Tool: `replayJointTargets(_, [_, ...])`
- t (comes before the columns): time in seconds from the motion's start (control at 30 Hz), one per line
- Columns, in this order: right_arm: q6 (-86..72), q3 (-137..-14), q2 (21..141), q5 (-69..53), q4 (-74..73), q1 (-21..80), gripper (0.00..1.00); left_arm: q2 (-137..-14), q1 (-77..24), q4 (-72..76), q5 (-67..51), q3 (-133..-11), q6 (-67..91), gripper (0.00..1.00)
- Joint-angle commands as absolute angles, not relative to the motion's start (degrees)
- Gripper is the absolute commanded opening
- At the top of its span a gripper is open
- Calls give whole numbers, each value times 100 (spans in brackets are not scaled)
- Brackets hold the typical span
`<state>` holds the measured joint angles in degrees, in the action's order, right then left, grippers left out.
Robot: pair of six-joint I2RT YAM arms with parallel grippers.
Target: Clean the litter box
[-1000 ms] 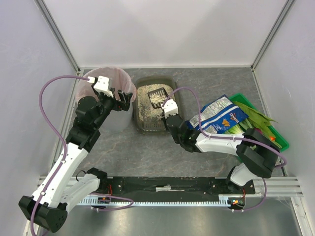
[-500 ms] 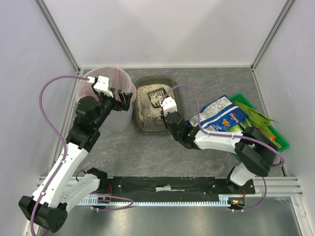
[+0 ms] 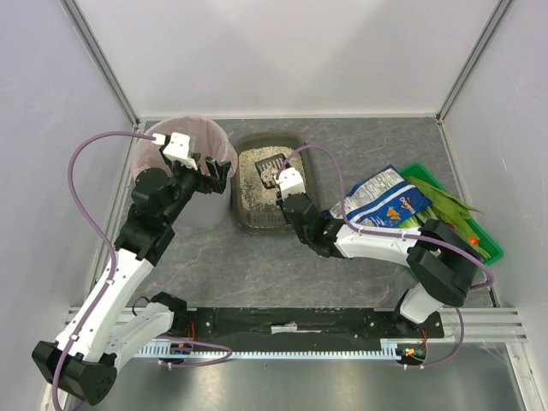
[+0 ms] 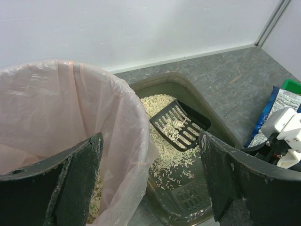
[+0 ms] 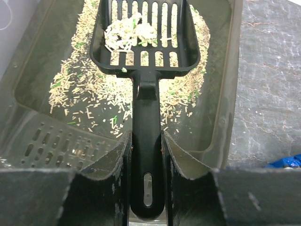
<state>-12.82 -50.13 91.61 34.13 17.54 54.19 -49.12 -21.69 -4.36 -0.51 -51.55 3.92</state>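
Note:
The litter box (image 3: 247,216), a shallow dark tray with pale granules, sits at the back centre. My right gripper (image 3: 279,175) is shut on the handle of a black slotted scoop (image 3: 268,168). In the right wrist view the scoop (image 5: 143,37) is held above the litter box (image 5: 228,89) with a clump of granules on its slots, and the right gripper (image 5: 145,141) clamps the handle from both sides. My left gripper (image 3: 214,171) is open over the near rim of the pink-lined bin (image 3: 193,137). From the left wrist, the left gripper (image 4: 150,141) straddles the bin (image 4: 56,103) edge, with the scoop (image 4: 176,125) beyond.
A blue chip bag (image 3: 383,201) lies right of the litter box, leaning on a green crate (image 3: 490,248) of leafy vegetables. White walls close in the back and both sides. Some granules lie in the bottom of the bin.
My right gripper has held the loaded scoop nearly still over the litter box. The left arm has not moved.

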Motion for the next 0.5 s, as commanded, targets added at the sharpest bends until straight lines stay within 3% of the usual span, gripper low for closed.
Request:
replayJointTargets(0.0, [-1562,-5344,9132,3765,1529,5310,0,-4834,-2197,-193,-62,-5177,220,88])
replayJointTargets(0.07, [-1390,-5020,8931,3167,2064,5404,0,-4834,-2206,-184,-44,-5168,211,88])
replayJointTargets(0.2, [-764,-5571,9333,4794,1285,5837,0,-4834,-2206,-193,-53,-5168,211,88])
replayJointTargets(0.27, [-1386,-5476,9116,4293,1230,5398,0,-4825,-2206,-193,-44,-5159,202,88])
replayJointTargets(0.33, [-1486,-5011,8878,2962,1955,5291,0,-4816,-2206,-185,-18,-5168,202,88])
replayJointTargets(0.47, [-1360,-5677,9289,4375,915,5661,0,-4825,-2215,-193,-44,-5168,202,88])
